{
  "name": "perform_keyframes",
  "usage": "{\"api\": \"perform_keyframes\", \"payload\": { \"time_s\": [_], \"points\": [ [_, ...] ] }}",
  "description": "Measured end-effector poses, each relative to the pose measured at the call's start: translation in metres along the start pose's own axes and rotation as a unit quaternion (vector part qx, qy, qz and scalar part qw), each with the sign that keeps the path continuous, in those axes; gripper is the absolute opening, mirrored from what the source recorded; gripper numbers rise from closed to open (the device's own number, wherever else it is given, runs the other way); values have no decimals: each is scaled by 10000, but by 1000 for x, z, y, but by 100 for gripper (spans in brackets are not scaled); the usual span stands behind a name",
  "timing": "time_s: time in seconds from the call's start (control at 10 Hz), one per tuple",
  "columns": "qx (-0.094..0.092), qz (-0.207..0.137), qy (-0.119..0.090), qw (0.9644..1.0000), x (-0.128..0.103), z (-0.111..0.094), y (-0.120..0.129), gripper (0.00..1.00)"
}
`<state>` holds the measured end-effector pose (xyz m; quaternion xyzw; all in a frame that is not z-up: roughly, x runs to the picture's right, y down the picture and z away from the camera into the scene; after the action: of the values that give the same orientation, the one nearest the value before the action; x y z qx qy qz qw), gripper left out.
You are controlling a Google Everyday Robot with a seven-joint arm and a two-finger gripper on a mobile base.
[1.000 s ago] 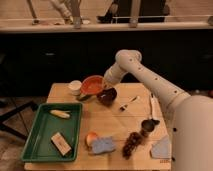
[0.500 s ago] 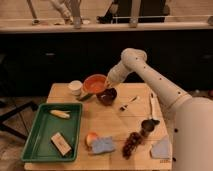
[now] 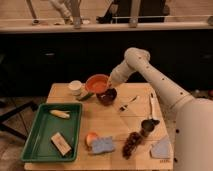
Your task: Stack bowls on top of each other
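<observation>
The orange-red bowl (image 3: 96, 83) is held in the air by my gripper over the back of the wooden table (image 3: 115, 122), its lighter inside facing the camera. The smaller dark maroon bowl (image 3: 106, 96) is right in front of it to the right, touching or overlapping its rim. My gripper (image 3: 110, 86) is at the end of the white arm, which reaches in from the right. It hangs at the orange-red bowl's right rim, just above the maroon bowl. The contact between gripper and bowls is hidden.
A white cup (image 3: 75, 87) stands left of the bowls. A green tray (image 3: 35, 135) at the front left holds a banana (image 3: 59, 114) and a box (image 3: 61, 143). Utensils (image 3: 128, 103), a dark cup (image 3: 146, 126), grapes (image 3: 131, 142), a blue sponge (image 3: 103, 145), an orange fruit (image 3: 90, 137) and a cloth (image 3: 161, 148) lie in front and to the right.
My gripper is still at the orange-red bowl's right rim. The orange-red bowl has shifted slightly to the right.
</observation>
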<state>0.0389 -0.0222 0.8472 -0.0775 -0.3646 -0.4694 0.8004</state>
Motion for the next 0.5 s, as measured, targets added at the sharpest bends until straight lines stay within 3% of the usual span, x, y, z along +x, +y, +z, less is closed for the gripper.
{"api": "perform_keyframes", "payload": {
  "time_s": [0.5],
  "points": [
    [135, 128, 73, 9998, 6, -8, 20, 2]
  ]
}}
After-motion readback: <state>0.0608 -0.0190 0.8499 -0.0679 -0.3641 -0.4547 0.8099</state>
